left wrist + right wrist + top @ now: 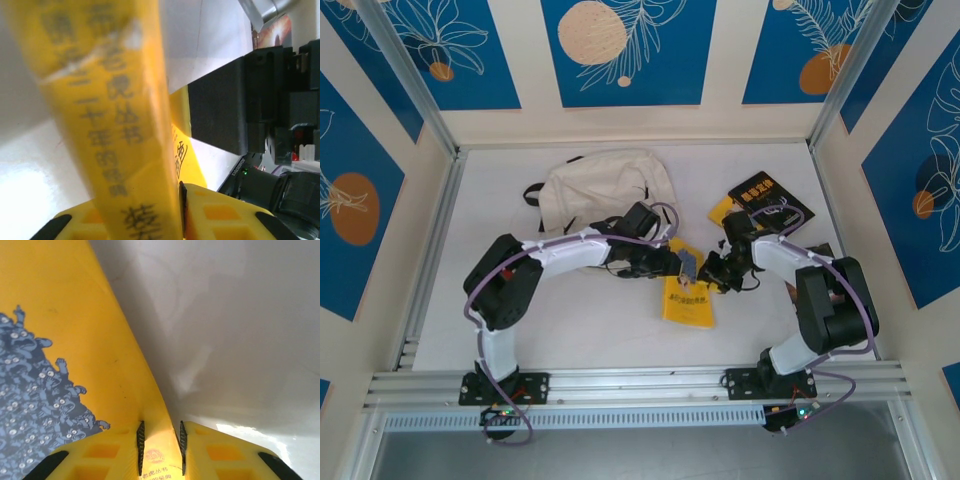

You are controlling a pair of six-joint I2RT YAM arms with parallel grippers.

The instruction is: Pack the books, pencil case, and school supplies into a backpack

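Overhead, the white table (570, 330) carries everything. The cream-beige canvas backpack with black straps (605, 185) lies slumped at the far side, left of centre; the left arm covers its near edge, and I cannot make out an opening.

At the far right lies a black paperback with orange title lettering (772, 198). A yellow corner (721, 210) pokes out at its left, mostly hidden. A dark brown cover (274, 31) is cut off at the top corner of the left wrist view.

The yellow paperback with a blue-grey picture (690, 300) sits mid-table, near of the backpack and apart from it. Its far edge shows beyond the two grippers.

The right gripper (160, 452) pinches that book's edge, both black pads pressed against the thin yellow cover.

The left gripper (145, 222) has the book running up between its yellow fingers (220, 212). The right-hand pad touches the cover and the other is hidden behind the blurred lettering, so I read it as clamped on the book. The black bulk just beyond is the right gripper's body.
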